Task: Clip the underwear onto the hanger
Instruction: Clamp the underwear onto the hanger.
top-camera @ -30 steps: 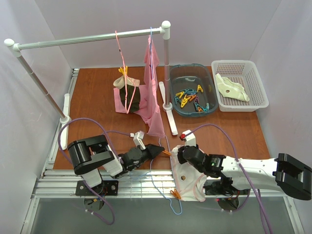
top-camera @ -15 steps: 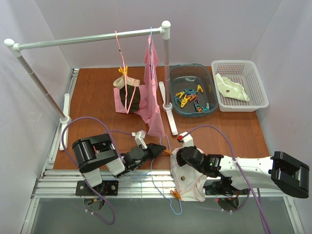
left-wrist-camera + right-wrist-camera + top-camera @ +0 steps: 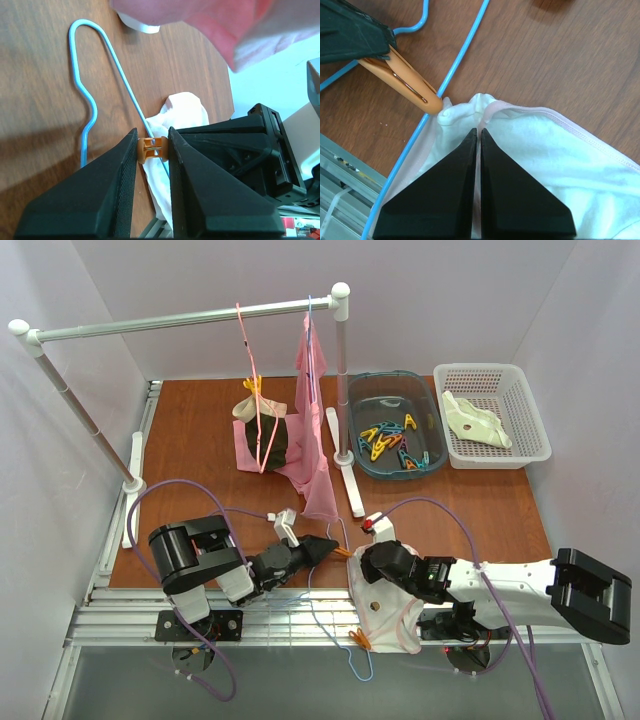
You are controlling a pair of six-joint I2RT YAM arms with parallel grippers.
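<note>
Half done, by my read: one corner looks pinned and the second is in hand. On the tabletop (image 3: pixel 200 440), at the near edge, the hanger (image 3: pixel 463 48) lies flat: thin light-blue wire, hook toward the arm bases. The underwear (image 3: pixel 385 615) lies just right of it along the wire, partly hidden in the top view. It's thin pale fabric with pink edging, flat in the middle and bunched into a small knot at the far corner, right against the wire. Your right end effector (image 3: pixel 478 134) has its fingers pressed together, pinching the pink edging just behind that knot and holding the corner at the wire. Your left end effector (image 3: pixel 152 135) is clamped on the tail of an orange clip (image 3: pixel 152 148), whose nose touches the wire and the bunched corner. You can't tell from these views whether the nose has bitten over both wire and fabric or only butts against them. A second orange clip (image 3: pixel 358 638) sits at the near end where fabric meets wire; it looks seated but is too small to confirm. Left to do: get the held clip over wire and cloth together, let go on both sides, and check both corners hold. The fabric looks limp, so expect it to slide off the wire if you release the right side early.
</note>
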